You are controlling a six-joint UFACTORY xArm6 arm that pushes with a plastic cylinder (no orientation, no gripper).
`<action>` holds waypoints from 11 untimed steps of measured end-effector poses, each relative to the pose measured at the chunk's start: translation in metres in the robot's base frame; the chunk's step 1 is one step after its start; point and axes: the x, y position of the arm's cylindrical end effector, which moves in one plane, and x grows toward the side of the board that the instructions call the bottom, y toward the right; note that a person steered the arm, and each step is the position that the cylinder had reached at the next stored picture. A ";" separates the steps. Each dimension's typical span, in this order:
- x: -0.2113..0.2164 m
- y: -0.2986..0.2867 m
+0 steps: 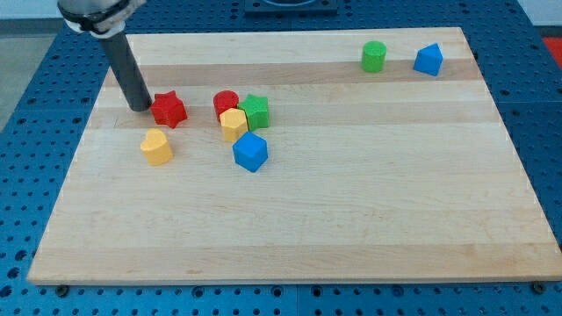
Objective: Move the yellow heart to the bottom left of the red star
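Camera view showed my tip (140, 107) touching the red star's (169, 109) left side, near the bench's (351, 219) left edge. No pincer was fitted, only the rod. The yellow heart (156, 147) lay just below and left of the star, apart from it. A red cylinder (226, 103), green block (256, 111), yellow block (234, 125) and blue block (250, 151) clustered rightward; wide bare wood spread below.

We noted a red cylinder (225, 102), green star (256, 111), yellow block (234, 125) and blue block (250, 152) clustered on the tabletop (369, 202); a green cylinder (374, 56) and another blue block (428, 60) sat near the view's top right.
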 end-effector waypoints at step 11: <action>0.089 0.072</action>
